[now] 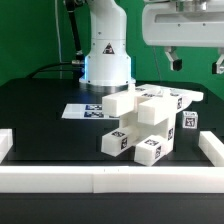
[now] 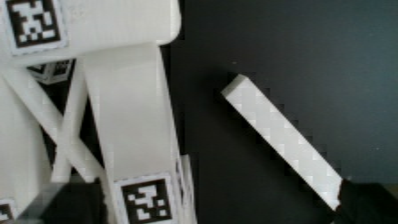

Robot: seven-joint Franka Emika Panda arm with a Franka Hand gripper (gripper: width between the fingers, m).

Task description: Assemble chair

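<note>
The chair parts [image 1: 145, 122] are joined into one chunky white chair, tipped over, with black-and-white tags, in the middle of the black table. My gripper [image 1: 197, 63] hangs high above the chair's right side in the exterior view, open, with nothing between its fingers. In the wrist view, long white chair parts [image 2: 125, 110] with tags run far below the gripper [image 2: 214, 205]. Only the dark tips of the fingers [image 2: 368, 195] show there, wide apart.
The marker board [image 1: 85, 111] lies flat in front of the robot base [image 1: 106, 55]. Low white border rails run along the front [image 1: 110, 178], left [image 1: 5, 146] and right [image 1: 211, 149]. A white rail [image 2: 285, 142] crosses the wrist view on the slant.
</note>
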